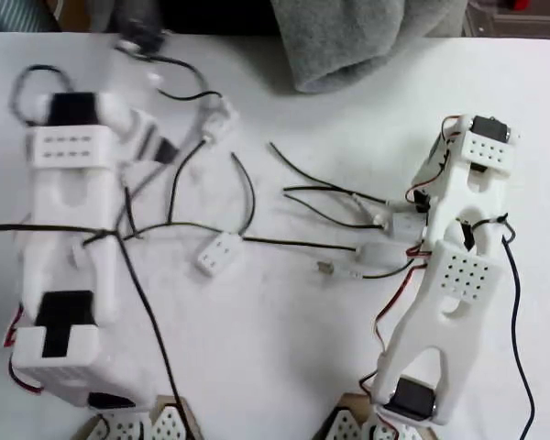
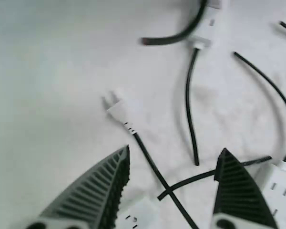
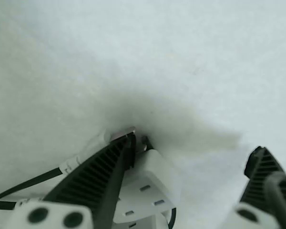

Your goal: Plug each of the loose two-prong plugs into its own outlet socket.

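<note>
In the left wrist view my left gripper (image 2: 175, 152) stands open above the table, nothing between its fingers. Just beyond it lies a white two-prong plug (image 2: 117, 110) on a black cord. A white outlet socket (image 2: 276, 179) sits beside one finger. In the right wrist view my right gripper (image 3: 194, 145) is open around a white outlet socket (image 3: 148, 191), which rests against one finger (image 3: 102, 174). A plug's metal prongs (image 3: 121, 135) show at that fingertip. From above, a loose plug (image 1: 335, 269) and a free socket (image 1: 218, 254) lie mid-table; the right arm's socket (image 1: 399, 223) is at the right.
Black cords (image 1: 247, 197) loop across the middle of the table. Another white connector (image 1: 222, 115) lies at the back left. A grey cloth (image 1: 367, 41) hangs over the far edge. The left arm (image 1: 69, 147) takes up the left side.
</note>
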Controlling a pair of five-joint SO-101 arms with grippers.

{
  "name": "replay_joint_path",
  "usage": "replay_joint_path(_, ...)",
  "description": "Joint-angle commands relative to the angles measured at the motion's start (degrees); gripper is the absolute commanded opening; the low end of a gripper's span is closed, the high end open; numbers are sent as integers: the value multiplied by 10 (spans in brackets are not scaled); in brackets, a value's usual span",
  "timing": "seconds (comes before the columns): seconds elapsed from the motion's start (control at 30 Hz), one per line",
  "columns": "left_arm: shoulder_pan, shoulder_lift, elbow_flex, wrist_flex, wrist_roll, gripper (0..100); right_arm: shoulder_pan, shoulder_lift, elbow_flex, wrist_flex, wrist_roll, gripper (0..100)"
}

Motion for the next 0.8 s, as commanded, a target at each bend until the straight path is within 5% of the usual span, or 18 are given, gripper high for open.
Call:
replay_joint_path(0.0, -52, -3, -21, -42, 26, 284, 0, 8, 7, -4, 4, 368)
replay_joint_path(0.37, -102, 227, -120, -103, 148, 286, 0, 8, 7, -4, 4, 368)
replay_joint_path(0.77, -93, 412, -303, 18, 67, 286, 0, 8, 6, -4, 4, 368)
